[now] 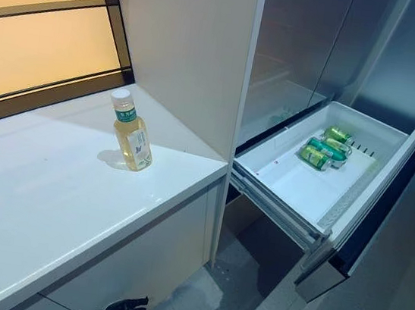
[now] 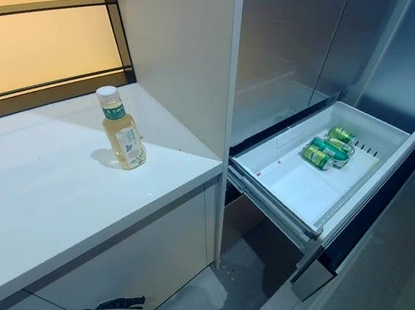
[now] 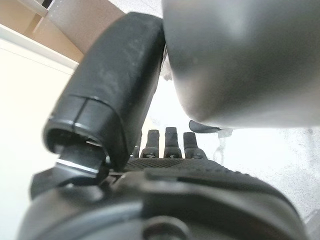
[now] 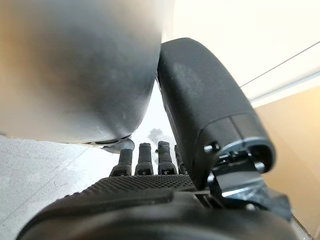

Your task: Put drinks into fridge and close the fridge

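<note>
Bottle [image 1: 132,140] of pale drink stands upright on my white table [image 1: 40,202]; green cans [image 1: 326,148] lie in the open fridge drawer [image 1: 295,189]; my left hand [image 3: 170,150] and right hand [image 4: 145,162] hang relaxed, fingers straight, holding nothing.

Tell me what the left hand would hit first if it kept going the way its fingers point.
Probably the floor: the left hand points its straight fingers down past the robot's side, with nothing else visible ahead. Depth is unclear.
</note>
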Robot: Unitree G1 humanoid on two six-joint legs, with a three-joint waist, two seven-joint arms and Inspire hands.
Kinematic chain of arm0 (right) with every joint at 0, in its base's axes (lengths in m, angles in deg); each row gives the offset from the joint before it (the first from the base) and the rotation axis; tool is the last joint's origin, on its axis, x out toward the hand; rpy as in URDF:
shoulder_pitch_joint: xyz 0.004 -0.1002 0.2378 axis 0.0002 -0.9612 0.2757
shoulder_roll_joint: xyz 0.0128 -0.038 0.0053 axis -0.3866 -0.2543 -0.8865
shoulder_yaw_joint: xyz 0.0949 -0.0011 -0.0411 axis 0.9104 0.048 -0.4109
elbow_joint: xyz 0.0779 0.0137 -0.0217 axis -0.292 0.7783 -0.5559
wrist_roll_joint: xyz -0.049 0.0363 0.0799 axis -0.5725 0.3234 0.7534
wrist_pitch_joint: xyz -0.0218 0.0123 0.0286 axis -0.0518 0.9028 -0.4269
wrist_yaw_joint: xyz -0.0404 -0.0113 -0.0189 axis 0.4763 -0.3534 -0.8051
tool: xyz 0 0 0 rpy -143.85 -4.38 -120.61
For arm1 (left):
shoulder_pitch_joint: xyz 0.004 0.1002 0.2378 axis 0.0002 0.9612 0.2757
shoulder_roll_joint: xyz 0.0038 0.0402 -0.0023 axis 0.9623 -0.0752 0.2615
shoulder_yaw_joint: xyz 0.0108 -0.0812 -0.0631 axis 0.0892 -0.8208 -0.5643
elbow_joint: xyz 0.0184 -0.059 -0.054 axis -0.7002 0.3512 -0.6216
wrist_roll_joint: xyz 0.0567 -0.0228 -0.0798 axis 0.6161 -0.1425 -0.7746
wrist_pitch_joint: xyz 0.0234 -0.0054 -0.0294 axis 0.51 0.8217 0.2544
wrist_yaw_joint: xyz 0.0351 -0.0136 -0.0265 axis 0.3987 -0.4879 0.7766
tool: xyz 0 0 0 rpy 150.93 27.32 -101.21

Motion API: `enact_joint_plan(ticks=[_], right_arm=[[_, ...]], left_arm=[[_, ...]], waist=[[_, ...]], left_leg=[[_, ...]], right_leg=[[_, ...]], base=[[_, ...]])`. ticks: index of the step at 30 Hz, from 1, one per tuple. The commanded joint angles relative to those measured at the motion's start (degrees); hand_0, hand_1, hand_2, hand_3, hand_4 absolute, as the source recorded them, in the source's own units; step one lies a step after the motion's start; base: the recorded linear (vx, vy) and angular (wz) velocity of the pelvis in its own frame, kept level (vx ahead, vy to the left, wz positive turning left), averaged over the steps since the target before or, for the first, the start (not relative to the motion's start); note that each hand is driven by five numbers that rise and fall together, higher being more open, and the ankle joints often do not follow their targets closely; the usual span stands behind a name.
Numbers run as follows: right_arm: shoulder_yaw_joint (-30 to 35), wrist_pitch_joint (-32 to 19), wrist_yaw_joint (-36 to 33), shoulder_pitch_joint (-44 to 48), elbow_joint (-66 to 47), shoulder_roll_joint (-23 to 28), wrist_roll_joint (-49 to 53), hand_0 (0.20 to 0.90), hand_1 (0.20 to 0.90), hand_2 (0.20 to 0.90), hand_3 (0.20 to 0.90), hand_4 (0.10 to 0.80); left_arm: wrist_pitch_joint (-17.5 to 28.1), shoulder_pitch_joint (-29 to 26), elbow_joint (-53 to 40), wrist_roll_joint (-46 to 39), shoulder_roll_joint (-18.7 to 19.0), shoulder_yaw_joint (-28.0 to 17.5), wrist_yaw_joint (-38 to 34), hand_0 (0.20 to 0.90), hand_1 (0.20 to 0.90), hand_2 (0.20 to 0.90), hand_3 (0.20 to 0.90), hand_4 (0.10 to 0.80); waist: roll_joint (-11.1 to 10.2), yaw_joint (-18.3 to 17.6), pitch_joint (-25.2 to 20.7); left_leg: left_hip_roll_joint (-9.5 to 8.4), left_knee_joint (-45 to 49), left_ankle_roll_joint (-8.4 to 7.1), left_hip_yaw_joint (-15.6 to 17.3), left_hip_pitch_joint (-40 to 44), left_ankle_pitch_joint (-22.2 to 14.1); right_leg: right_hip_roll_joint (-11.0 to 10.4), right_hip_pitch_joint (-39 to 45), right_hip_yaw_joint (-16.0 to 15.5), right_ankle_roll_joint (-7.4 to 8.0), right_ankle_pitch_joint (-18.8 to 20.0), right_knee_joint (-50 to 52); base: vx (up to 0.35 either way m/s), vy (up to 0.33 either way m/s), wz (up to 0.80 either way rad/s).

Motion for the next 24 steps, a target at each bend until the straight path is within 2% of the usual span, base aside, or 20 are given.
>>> enact_joint_plan(ticks=[1,24], right_arm=[[-1.4,-0.7,1.0,2.8,3.0,-2.3,-1.0,0.900,0.900,0.900,0.900,0.800],[-1.9,-0.3,0.6,2.6,2.1,-2.7,-0.9,0.900,0.900,0.900,0.900,0.800]], left_arm=[[1.8,-2.9,2.7,0.7,-1.5,-1.5,-0.2,0.900,0.900,0.900,0.900,0.800],[1.2,-3.0,2.7,0.6,-1.7,-1.4,-0.7,0.900,0.900,0.900,0.900,0.800]], waist=[[-2.4,0.6,-0.4],[-2.5,0.5,-0.3]], left_leg=[[-2.84,0.4,2.01,2.8,1.2,-3.7],[-2.85,0.4,2.03,2.7,1.2,-3.7]], right_leg=[[-1.2,-0.9,3.8,2.73,2.0,0.2],[-1.2,-0.7,3.6,2.70,1.9,0.2]], base=[[0.000,0.000,0.00],[0.000,0.000,0.00]])
